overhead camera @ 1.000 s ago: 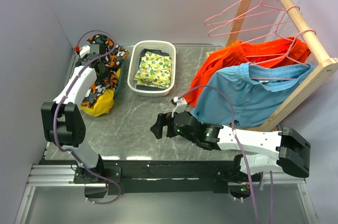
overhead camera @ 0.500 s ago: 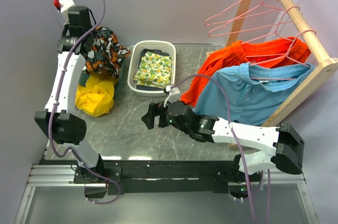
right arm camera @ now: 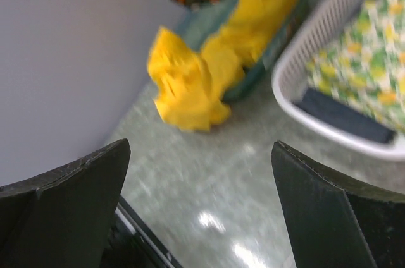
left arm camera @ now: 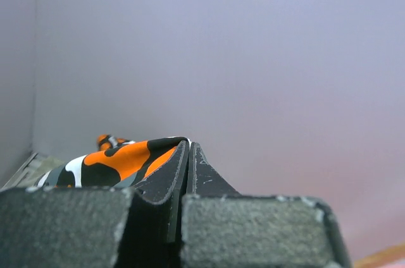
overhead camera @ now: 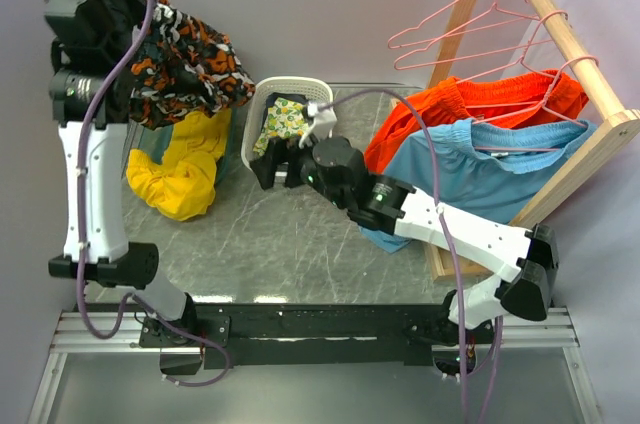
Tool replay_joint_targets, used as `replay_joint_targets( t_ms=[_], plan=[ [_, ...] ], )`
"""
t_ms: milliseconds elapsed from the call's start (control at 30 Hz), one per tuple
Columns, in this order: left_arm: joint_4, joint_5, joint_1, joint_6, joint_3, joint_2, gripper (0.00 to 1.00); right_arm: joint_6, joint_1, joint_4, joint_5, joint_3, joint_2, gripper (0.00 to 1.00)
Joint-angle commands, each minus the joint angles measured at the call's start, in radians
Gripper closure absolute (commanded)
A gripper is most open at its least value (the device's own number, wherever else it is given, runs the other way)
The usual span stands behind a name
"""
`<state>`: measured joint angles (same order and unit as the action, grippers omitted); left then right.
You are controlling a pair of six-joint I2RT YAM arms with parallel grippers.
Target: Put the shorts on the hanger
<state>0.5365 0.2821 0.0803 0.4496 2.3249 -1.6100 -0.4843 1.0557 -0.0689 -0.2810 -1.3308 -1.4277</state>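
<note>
Top external: left gripper (overhead camera: 122, 6) clamps shorts (overhead camera: 190, 64) aloft; right gripper (overhead camera: 263, 166) spread.

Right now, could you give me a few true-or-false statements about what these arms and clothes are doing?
The left gripper is shut on the shorts, held high in the air. True.
The right gripper is shut. False: it is open and empty, near the white basket.
The shorts are already hung up. False: the left gripper still holds them.
A yellow cloth lies below the raised shorts. True.
</note>
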Motion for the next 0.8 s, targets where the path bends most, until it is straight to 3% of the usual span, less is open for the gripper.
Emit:
replay_joint_targets(
  t_ms=[0,267,467,567,633,667,733,767],
  plan=[
    [-0.067,-0.066,0.029,0.001,0.015,0.084,0.99,0.061,-0.005,-0.005,-0.018,-0.197,-0.074,0.0],
    [-0.067,-0.026,0.142,-0.022,-0.057,0.182,0.99,0.049,0.026,-0.063,-0.052,-0.514,-0.249,0.0],
    [-0.064,0.003,0.222,-0.038,-0.147,0.248,0.99,0.019,0.032,-0.11,-0.035,-0.608,-0.33,0.0],
    [-0.046,-0.006,0.23,-0.028,-0.165,0.272,0.99,0.013,0.046,-0.102,-0.053,-0.546,-0.311,0.01],
    [-0.041,-0.015,0.231,-0.017,-0.182,0.304,0.99,0.0,0.049,-0.107,-0.095,-0.509,-0.275,0.12],
    [-0.035,-0.02,0.231,-0.002,-0.199,0.317,0.99,-0.002,0.053,-0.121,-0.121,-0.487,-0.261,0.37],
    [-0.018,-0.035,0.231,0.009,-0.217,0.36,0.99,0.0,0.059,-0.166,-0.205,-0.463,-0.203,0.65],
    [-0.009,-0.037,0.231,0.017,-0.231,0.375,0.99,0.001,0.063,-0.178,-0.233,-0.434,-0.177,0.87]
  ],
)
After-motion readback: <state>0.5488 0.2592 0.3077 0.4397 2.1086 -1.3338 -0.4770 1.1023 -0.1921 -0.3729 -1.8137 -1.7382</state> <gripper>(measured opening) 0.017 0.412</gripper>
